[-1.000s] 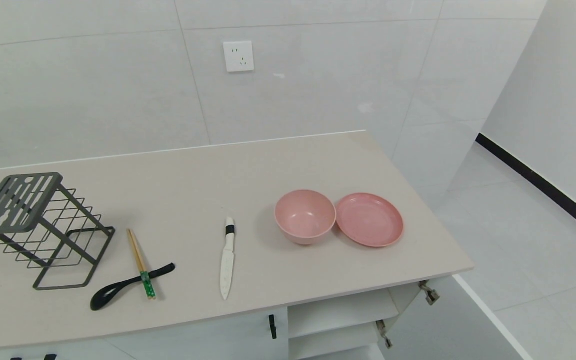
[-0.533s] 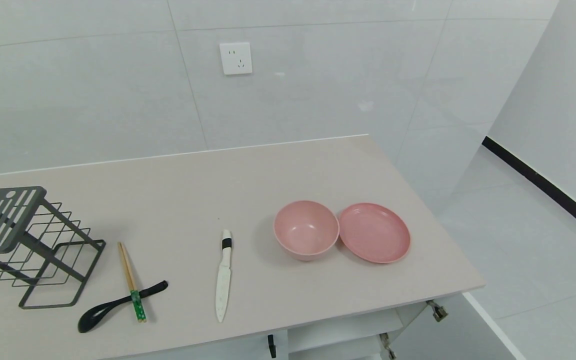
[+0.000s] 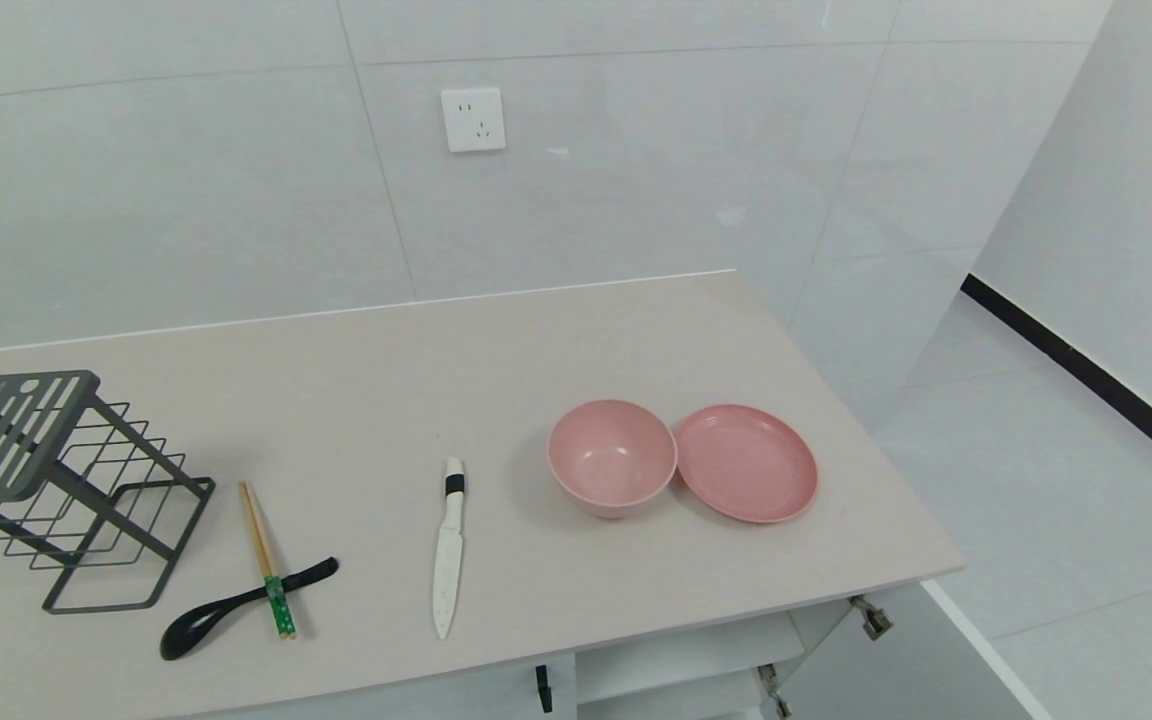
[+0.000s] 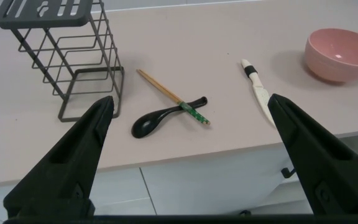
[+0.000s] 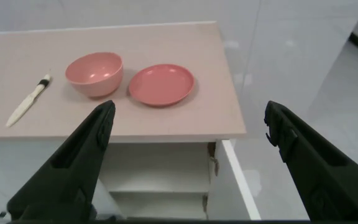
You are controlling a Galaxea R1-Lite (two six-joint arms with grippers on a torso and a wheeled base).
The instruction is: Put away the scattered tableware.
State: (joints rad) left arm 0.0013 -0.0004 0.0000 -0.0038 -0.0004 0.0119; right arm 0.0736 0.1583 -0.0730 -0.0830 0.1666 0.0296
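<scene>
Lying on the beige desk [image 3: 386, 380], lower frame, left to right: dark wire rack [image 3: 56, 480], green-tipped wooden chopsticks [image 3: 266, 558] crossing black plastic spoon [image 3: 236, 606], white black-banded knife [image 3: 449, 545], pink round bowl [image 3: 611, 455] beside pink round plate [image 3: 748, 462]; left pincer [image 4: 190, 99], right pincer [image 5: 188, 106] both wide, empty.

Beige countertop [image 3: 536, 340] against a white tiled wall [image 3: 186, 200]; 1 wall socket [image 3: 474, 119] above it — open cabinet shelves [image 3: 676, 648] beneath.
</scene>
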